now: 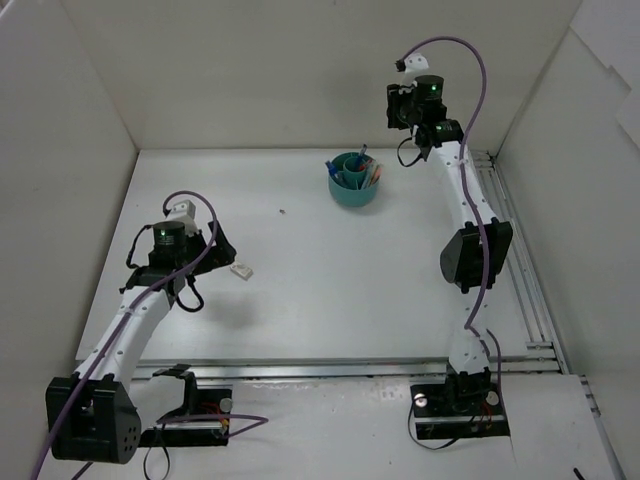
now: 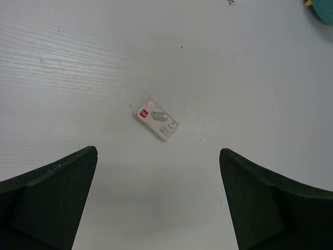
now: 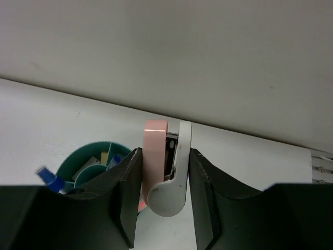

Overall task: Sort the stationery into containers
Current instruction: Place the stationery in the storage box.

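risk, right side: the right gripper (image 3: 165, 156) is clamping the pink-and-white item (image 3: 166, 179) high up, with the teal cup (image 1: 352, 197) sitting below and off to one side, not under it. a release from here is probably sending the item onto the table (image 1: 330, 290).
cause: the item's top is standing proud of the fingertips, so it may be tipping as the fingers let go.
risk, cup: pens (image 1: 368, 170) are leaning out of the compartments. a lowering finger may be knocking them. cannot tell which compartment is free.
risk, left side: the white eraser (image 2: 155, 119) is lying flat and skewed to the jaw line. a squeeze on its corners may be twisting it out, and the fingertips may be scraping the table.
left gripper (image 2: 158, 200): fingers standing wide apart, holding nothing, hovering above the eraser.
item's look: pink slab against a white rounded shell, dark seam between them.
eraser's look: small white block, red mark and grey print on the label, well apart from the cup.
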